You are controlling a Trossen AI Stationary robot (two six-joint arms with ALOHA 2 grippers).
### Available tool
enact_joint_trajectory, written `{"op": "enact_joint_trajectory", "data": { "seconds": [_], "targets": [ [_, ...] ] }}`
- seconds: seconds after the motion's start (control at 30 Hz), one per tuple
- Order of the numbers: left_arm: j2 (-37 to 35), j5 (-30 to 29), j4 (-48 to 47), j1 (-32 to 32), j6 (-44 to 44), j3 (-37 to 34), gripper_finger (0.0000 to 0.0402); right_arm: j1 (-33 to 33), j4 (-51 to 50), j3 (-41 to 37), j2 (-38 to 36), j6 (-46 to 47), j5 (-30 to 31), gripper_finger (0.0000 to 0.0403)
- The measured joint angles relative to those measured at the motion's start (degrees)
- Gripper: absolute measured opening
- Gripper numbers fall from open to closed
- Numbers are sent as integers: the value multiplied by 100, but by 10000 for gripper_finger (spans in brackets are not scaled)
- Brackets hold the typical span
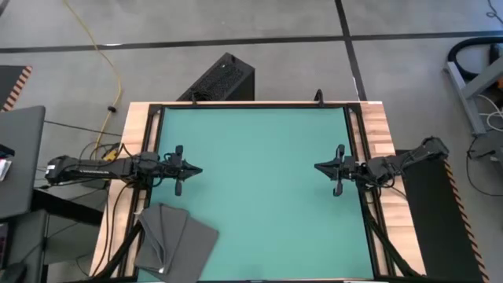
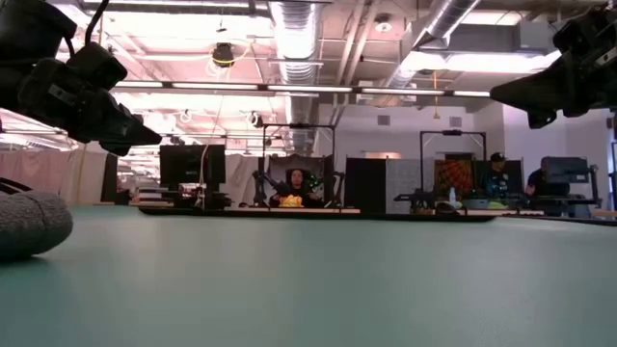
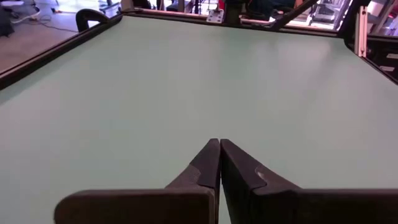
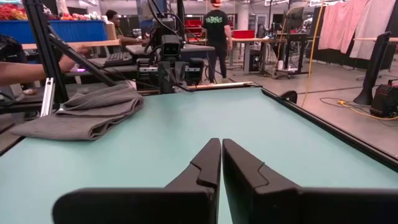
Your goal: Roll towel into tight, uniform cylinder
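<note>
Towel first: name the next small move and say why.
Probably swing the left claw toward the towel and open it. The towel lies loosely folded at the mat's near-left corner, unrolled and untouched. Both claws are shut and hang apart from it; the right claw waits at the far side.

Towel was soft, matt charcoal cloth, near left gripper. Mat between both grippers looked smooth, matt teal. Table edge beside right gripper was pale wood.
</note>
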Motion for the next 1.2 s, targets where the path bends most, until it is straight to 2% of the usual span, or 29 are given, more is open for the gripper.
{"op": "enact_joint_trajectory", "data": {
  "seconds": [0.8, 1.0, 1.2],
  "targets": [
    [1, 0, 1, 0, -4, -1, 0, 0, 1, 1, 1, -3, 1, 43],
    [-1, 0, 0, 1, -2, 0, 0, -1, 313, 0, 1, -1496, 8, 43],
    [-1, -73, 242, 1, 179, 0, 0, -1, 441, 0, -1, -1601, 4, 43]
  ]
}}
